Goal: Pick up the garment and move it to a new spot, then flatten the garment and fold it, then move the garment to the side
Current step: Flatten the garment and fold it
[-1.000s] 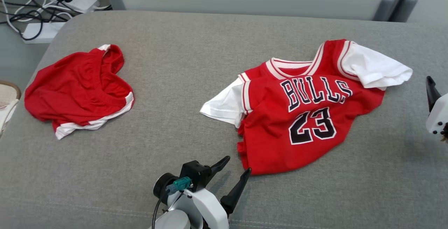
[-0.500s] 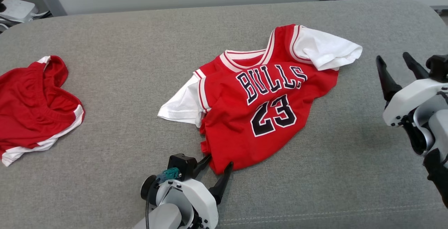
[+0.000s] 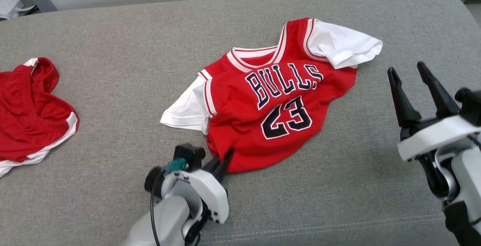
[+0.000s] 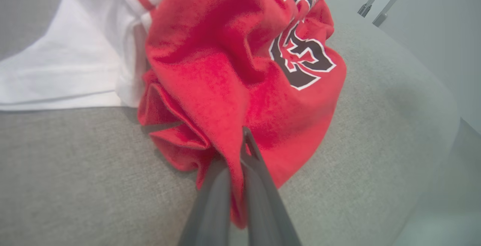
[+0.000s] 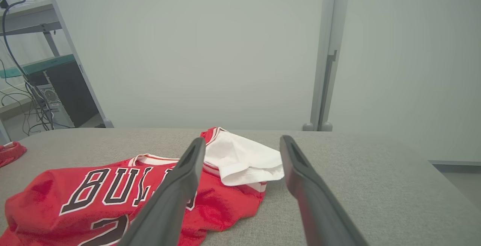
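Jersey [image 3: 270, 103] is laid crumpled mid-surface on the grey woven cushion [image 3: 112, 99], print up, with one white sleeve doubled over. Its lower hem corner is pinched between the pressed-together fingers of the left gripper [image 3: 225, 155]. A corner hold is likely chosen so the cloth hangs free once lifted. Right gripper [image 3: 406, 67] is held spread beside the jersey, touching nothing, probably staged for a second corner. Fabric is thin and limp, bunched into folds at the pinch. Red shorts [image 3: 26, 110] are left well apart.
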